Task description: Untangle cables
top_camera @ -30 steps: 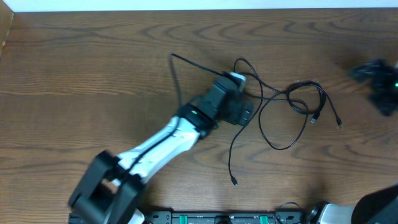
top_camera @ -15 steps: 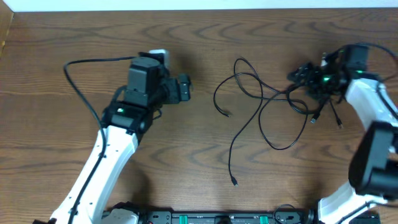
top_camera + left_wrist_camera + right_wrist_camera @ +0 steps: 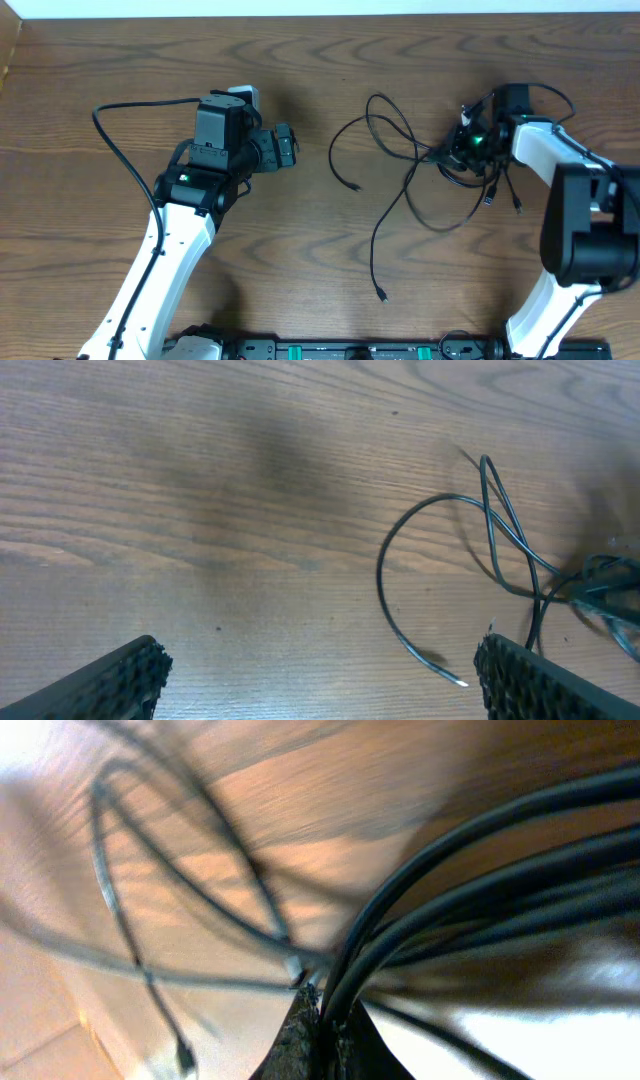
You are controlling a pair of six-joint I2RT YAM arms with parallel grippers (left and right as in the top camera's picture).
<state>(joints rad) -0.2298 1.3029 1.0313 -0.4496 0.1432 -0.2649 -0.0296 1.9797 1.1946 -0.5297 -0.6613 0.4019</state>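
Nearest me, one thin black tail of the cables [image 3: 373, 252] trails down the bench [image 3: 120, 60], ending in a small plug [image 3: 382, 296]. The bench is brown wood with a long wavy grain, matte rather than glossy.

To the left, the left tool [image 3: 286, 148] hangs over bare wood with its fingers spread wide; from its own camera the two black pads show a ribbed, knobbly face. It points toward the cables but is well apart from them, and the closest strand is a smooth curved arc [image 3: 381, 572] with a loose end lying between the tool and the main tangle.

Further over on the right, the cords gather into loose round loops that cross one another (thin, slick, round in section, all black as far as I can tell). The right tool [image 3: 322, 1030] sits right at the tangle's right side, its dark tips pressed together and clamped on the cables; several strands fan out from the pinch, and a couple of short ends dangle just below it.
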